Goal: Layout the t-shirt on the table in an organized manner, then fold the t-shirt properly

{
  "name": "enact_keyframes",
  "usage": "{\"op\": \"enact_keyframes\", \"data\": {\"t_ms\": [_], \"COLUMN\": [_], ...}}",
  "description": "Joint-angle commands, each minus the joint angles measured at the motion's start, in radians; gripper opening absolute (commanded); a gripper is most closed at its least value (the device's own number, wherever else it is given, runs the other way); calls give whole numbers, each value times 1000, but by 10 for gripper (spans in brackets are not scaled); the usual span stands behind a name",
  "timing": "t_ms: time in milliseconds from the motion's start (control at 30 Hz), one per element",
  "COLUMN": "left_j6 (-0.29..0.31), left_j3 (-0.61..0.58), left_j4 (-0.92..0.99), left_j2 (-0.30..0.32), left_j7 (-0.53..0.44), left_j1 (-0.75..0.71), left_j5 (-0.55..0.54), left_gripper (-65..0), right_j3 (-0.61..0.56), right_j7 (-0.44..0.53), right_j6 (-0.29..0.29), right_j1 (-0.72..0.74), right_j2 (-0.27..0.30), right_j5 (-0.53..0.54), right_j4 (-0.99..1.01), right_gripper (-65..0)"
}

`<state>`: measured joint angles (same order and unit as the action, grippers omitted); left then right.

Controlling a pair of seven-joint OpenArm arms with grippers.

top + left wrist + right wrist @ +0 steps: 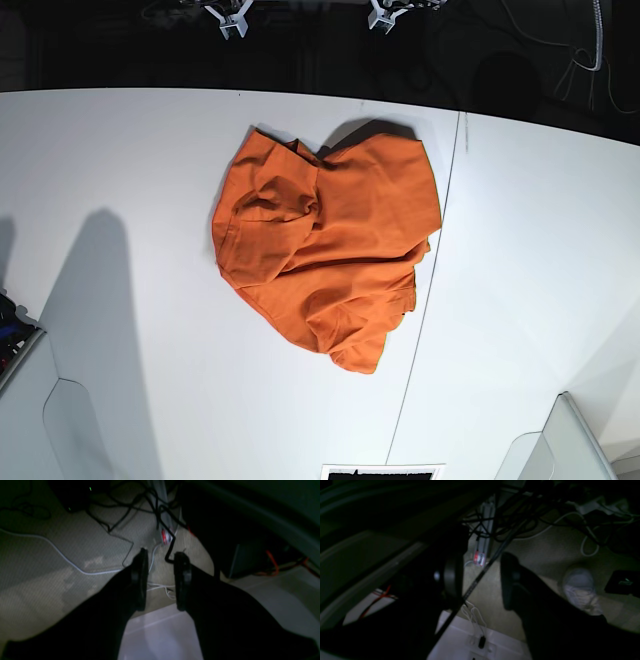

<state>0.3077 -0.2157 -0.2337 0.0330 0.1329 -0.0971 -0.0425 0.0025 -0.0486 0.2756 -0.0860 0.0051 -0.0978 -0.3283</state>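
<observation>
Only the base view shows the t-shirt [325, 255]: a crumpled orange heap near the middle of the white table [130, 160], one edge lying just at the thin dark seam [432, 270] that crosses the tabletop. Both grippers appear at the top edge of that view, and the shirt lies well away from both.

The wrist views show what the base view does not. The left gripper [160, 580] has its two dark fingers [140, 577] standing apart with a clear gap between them and nothing in it; a white surface [160, 635], probably the table's edge, lies below the fingertips, and beyond them is pale carpet [50, 562]. A white cable [62, 557] curves across the floor to the left of this gripper, and a tangle of black cables [125, 512] lies further out ahead of it.

The right gripper [481, 580] is likewise parted and empty, though the frame is dim. A black rod or cable [480, 575] runs slantwise through the gap behind its fingers. Ahead sits a small red-and-white label [480, 558] on a grey upright post, and to the right of the fingers a pale sneaker [580, 590] rests on the carpet.
</observation>
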Motion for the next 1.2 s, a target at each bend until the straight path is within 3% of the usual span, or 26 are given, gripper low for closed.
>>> {"op": "enact_keyframes", "data": {"t_ms": [0, 400, 533, 667, 833, 967, 1167], "left_j6": [11, 13, 180, 231, 293, 389, 390], "left_j3": [0, 0, 3, 62, 213, 309, 396], "left_j4": [-2, -2, -31, -172, -418, -610, -838], "left_j2": [-2, 1, 23, 69, 111, 137, 199], "left_j7": [-6, 16, 18, -35, -55, -54, -46], "left_j1": [-3, -10, -48, -149, -289, -381, -509], "left_j5": [0, -1, -22, -66, -66, -72, -181], "left_gripper": [-448, -447, -447, -447, -447, -447, -447], "right_j3": [1, 1, 1, 1, 1, 1, 1], "right_j7": [4, 4, 4, 3, 3, -11, -69], "right_j6": [9, 17, 134, 266, 271, 282, 282], "right_j1": [-3, -6, -41, -142, -316, -456, -642], "right_j2": [0, 7, 49, 104, 173, 233, 332], "right_j5": [1, 1, 0, 1, 85, 163, 265], "right_j4": [-6, -17, -61, -225, -491, -726, -1060], "right_gripper": [-404, -404, -404, -404, -406, -406, -406]}}
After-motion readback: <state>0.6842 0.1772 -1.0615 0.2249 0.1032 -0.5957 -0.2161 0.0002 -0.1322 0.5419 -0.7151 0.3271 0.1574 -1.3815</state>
